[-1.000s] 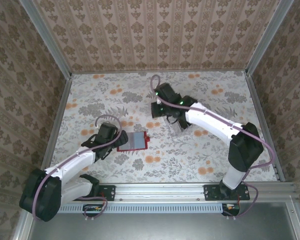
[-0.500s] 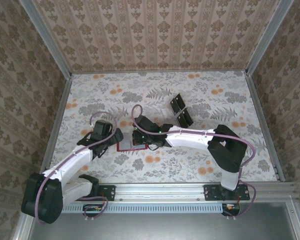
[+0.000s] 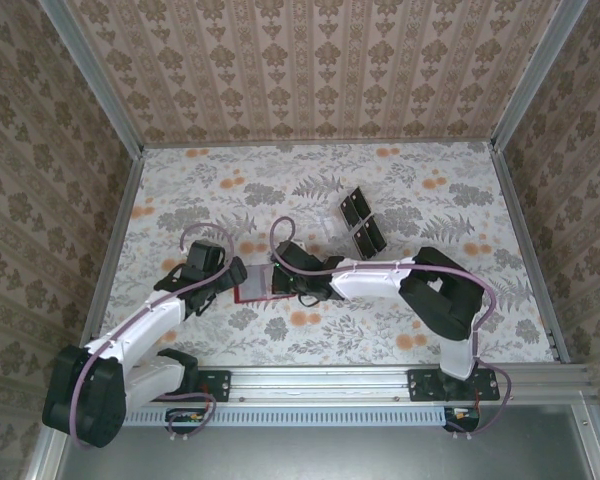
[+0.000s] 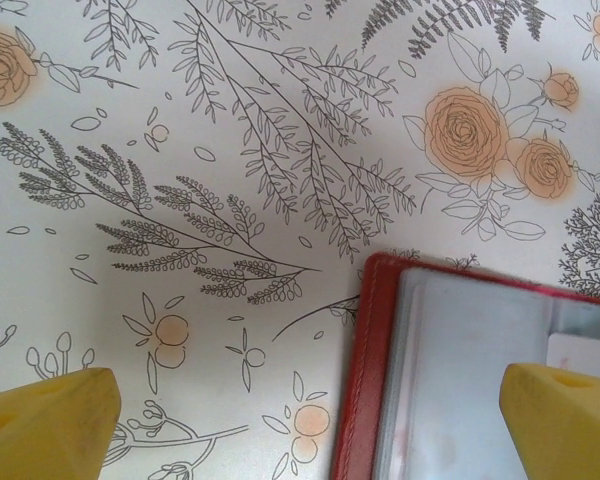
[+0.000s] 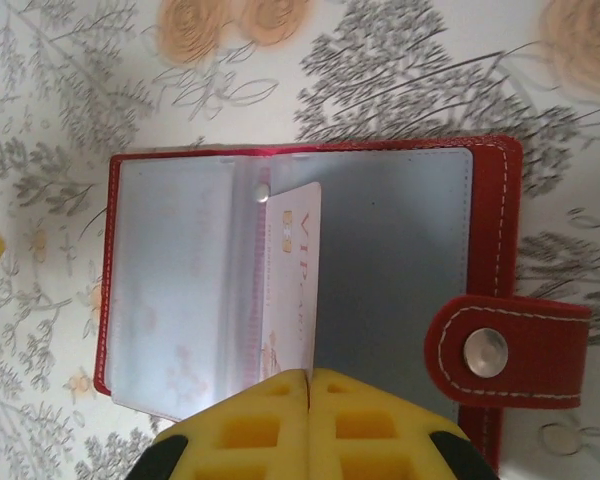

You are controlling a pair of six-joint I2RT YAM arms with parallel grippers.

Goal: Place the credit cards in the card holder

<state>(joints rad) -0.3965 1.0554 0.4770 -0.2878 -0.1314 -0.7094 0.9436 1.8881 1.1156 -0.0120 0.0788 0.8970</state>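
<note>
**What each thing looks made of**

Your card holder (image 5: 495,230) looks like red leather, a bit grainy, with white thread stitched along its edge and a shiny metal snap (image 5: 483,350) on the strap. Inside it you see clear plastic pockets (image 5: 180,280), smooth and a little cloudy. The card (image 5: 292,270) is pale, smooth plastic (its letters look golden). The right gripper (image 5: 308,378) and left gripper (image 4: 308,390) have yellow fingers, dull and matt, like soft plastic. The table cover (image 4: 230,150) is smooth, with printed flowers and a faint shine. The rail (image 3: 320,380) is grey metal, and the arms (image 3: 380,272) wear glossy white shells.
</note>
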